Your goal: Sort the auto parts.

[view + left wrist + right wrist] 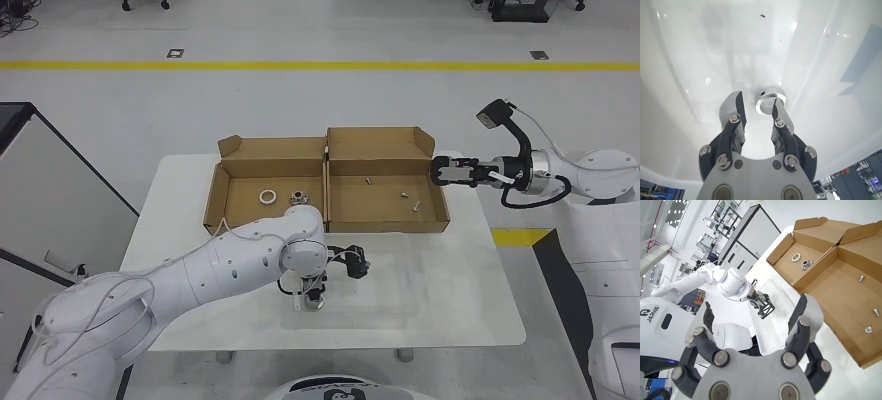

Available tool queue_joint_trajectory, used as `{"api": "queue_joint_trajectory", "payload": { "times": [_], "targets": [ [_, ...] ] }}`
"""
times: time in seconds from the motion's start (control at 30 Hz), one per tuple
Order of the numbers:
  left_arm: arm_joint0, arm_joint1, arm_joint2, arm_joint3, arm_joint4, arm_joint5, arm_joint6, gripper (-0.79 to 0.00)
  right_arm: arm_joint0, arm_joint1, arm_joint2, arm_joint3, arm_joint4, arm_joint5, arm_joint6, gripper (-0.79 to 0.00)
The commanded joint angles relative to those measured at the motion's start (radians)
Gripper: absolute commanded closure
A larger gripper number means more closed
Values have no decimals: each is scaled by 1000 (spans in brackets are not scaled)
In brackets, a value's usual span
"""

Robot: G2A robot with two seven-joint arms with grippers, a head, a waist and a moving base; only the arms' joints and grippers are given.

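A silver ring collar (761, 98) lies on the white floor of a clear tray (762, 332) at the table's front. My left gripper (757, 97) is open and points down at it, one finger inside the ring's hole and the other outside the rim. In the top view the left gripper (311, 297) sits low over the tray. My right gripper (441, 172) hangs open and holds nothing at the right edge of the right cardboard box (380, 207). That box holds two bolts (860, 278) and a nut (868, 330).
The left cardboard box (240, 207) holds a silver ring (268, 196) and a flanged hub (298, 196). Both boxes stand side by side at the back of the white table (450, 290), lids folded back. A grey cabinet (50, 190) stands left of the table.
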Motion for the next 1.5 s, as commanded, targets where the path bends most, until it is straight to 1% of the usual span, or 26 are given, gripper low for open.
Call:
{"api": "queue_joint_trajectory", "payload": {
  "times": [0.0,0.17,0.33,0.9,1.0,1.07,1.13,1.33,1.47],
  "targets": [
    [-3,0,0,3,-1,-2,2,-339,0,0,0,0,0,0,0,-785],
    [-12,3,0,5,-5,3,-3,-332,0,0,0,0,0,0,0,-785],
    [-6,5,0,11,-1,7,-7,-332,0,0,0,0,0,0,0,-785],
    [10,-7,0,28,7,2,-2,-326,0,0,0,0,0,0,0,-785],
    [17,-11,0,32,11,1,-1,-289,0,0,0,0,0,0,0,-785],
    [20,-15,0,34,14,1,-1,-209,0,0,0,0,0,0,0,-785],
    [21,-18,0,37,17,-2,2,0,0,0,0,0,0,0,0,-785],
    [12,-25,0,44,9,-13,13,0,0,0,0,0,0,0,0,-785],
    [-25,-22,-2,33,-39,-15,16,0,0,0,0,0,0,0,0,-785]
  ]
}}
